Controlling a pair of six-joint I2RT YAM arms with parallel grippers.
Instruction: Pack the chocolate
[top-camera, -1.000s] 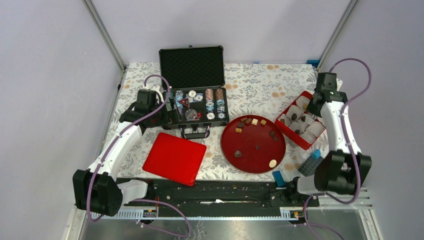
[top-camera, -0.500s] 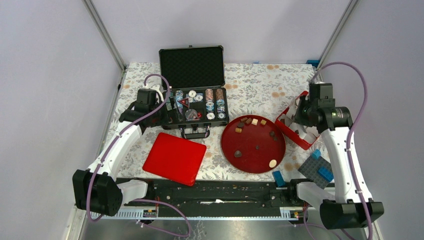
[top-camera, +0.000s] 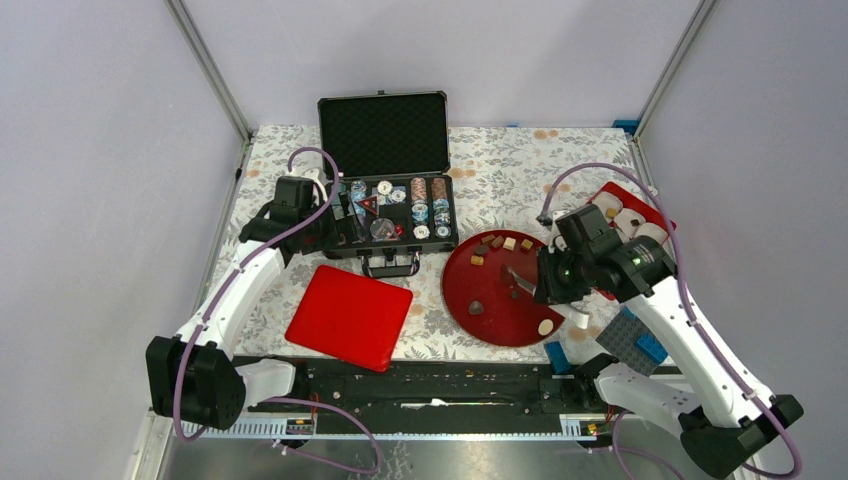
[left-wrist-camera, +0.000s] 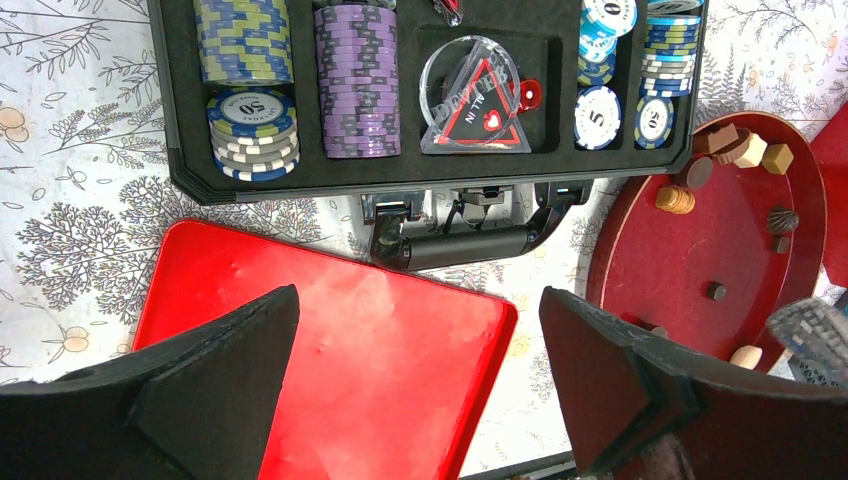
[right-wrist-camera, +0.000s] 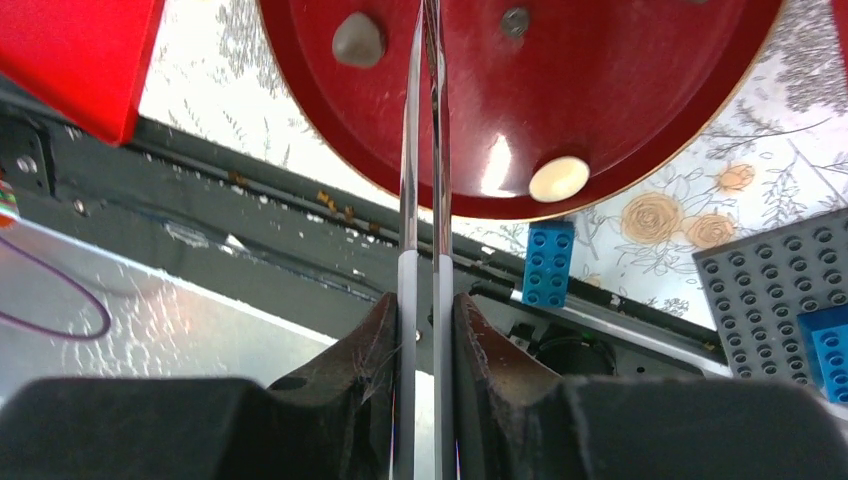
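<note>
**A:** So, which arm is nearer the chocolate (top-camera: 500, 243)?

**B:** The right one. The right fingers (right-wrist-camera: 388, 330) are clamped on the tweezers (right-wrist-camera: 422, 150). The blades run in over the plate (top-camera: 455, 290) from its 3 o'clock rim toward the centre.

**A:** And the pieces, starting from the near rim?

**B:** A cream disc (right-wrist-camera: 558, 178) sits at 5 o'clock, beside the blades and back from their tips. A dark lump (right-wrist-camera: 358, 40) is at 8 o'clock, just off the blades' other side. Small bits lie near the centre and at 2 o'clock. The main cluster sits along the far rim, from 11 to 12 o'clock.

**A:** Are the tips holding anything?

**B:** I can't tell, because they run out of the wrist view. The blades themselves are nearly together.

**A:** Where does the chocolate go?

**B:** I'd say the box (top-camera: 630, 215) with paper cups, at 2 o'clock from the plate, behind the right arm.

**A:** And the left arm?

**B:** The left fingers (top-camera: 332, 218) are spread wide and hold nothing. They're over the lid (top-camera: 350, 315) and the case (top-camera: 390, 215), out at the plate's 9 o'clock and well apart from the chocolate.
</note>
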